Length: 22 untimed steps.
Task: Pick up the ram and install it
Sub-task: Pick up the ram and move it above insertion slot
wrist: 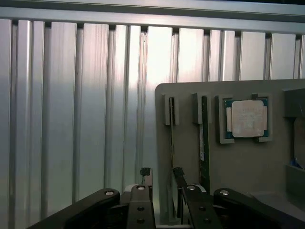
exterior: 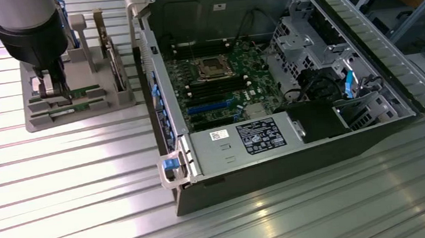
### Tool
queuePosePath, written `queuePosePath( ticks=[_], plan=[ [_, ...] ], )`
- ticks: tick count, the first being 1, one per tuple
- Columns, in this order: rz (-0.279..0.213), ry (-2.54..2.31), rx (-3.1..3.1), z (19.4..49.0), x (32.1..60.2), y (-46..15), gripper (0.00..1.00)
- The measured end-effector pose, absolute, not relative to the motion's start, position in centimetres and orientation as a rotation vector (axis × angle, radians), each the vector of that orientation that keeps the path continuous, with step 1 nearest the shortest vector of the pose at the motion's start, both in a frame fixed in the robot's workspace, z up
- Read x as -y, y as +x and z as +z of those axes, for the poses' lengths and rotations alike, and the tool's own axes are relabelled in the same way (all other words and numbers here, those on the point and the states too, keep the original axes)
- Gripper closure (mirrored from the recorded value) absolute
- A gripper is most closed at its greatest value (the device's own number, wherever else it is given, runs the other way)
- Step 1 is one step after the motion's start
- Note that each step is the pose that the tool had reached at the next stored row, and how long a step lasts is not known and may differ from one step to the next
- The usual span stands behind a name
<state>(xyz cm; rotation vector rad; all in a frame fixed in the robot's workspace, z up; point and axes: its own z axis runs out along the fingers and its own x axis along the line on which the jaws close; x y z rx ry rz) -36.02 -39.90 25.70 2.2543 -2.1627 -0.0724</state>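
Exterior view, step in hand: the pick, not yet made. At that view's left the gripper (exterior: 51,97) is down among the posts of the grey tray (exterior: 122,97), fingers spread wide, nothing held.

Wrist view gives you the detail. The ram (wrist: 171,143) stands on its long edge in the tray's slots. It runs into the gap between the fingertips, but lies close to one finger (wrist: 177,172) rather than midway.

My judgement on doing it well:
- Centre the gap on the stick before you shut. Otherwise one pad will likely push it sideways in its slots first.
- Keep the fingers parallel to the board's flat faces and take it by those faces.
- The second stick (wrist: 204,138) stands just beside it and looks the same. One finger sits between the two, so watch that it doesn't clip the neighbour.
- The processor chip (wrist: 246,118) lies flat in its own recess past the second stick. Leave it alone.
- Lift straight out of the slots, since a tilt could bind the board.

Toward the exterior view's right, well apart from the tray, the computer case (exterior: 227,190) lies open with the motherboard (exterior: 221,89) exposed.

Pose: the arm (exterior: 31,31) comes down near vertical over the tray's end at the exterior view's left. The wrist points at the ribbed metal table (exterior: 87,182), and the fingers run in line with the sticks.
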Motion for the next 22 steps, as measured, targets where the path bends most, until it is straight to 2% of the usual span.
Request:
queuePosePath(
  ticks=[22],
  plan=[
    [-0.072, 2.256, 2.161, 23.8, 39.9, -36.0, 0.70]
  ],
)
